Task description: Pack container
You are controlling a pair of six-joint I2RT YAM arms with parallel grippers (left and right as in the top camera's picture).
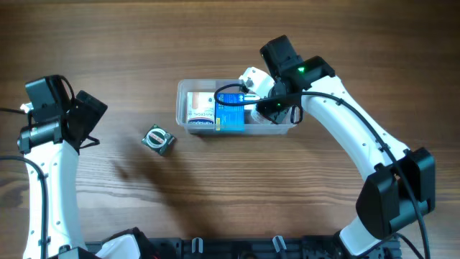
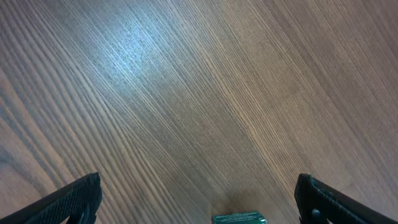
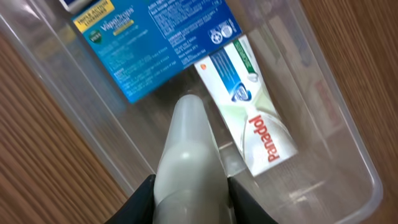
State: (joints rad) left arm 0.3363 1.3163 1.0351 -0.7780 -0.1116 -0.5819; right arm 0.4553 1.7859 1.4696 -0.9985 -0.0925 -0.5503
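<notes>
Closest beneath the overhead camera, my right gripper (image 1: 272, 108) is reaching into the container (image 1: 181, 108), which is sitting mid-table holding a blue box (image 1: 230, 115). Left wrist: my left gripper (image 2: 199, 186) is hovering, fingers spread wide. Right wrist: fingers are pinching a white bottle (image 3: 189, 155) beside a Panadol box (image 3: 255, 118).

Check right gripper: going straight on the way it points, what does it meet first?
Probably the blue box inside the container: the white bottle in the right gripper points at its edge; depth unclear.
</notes>
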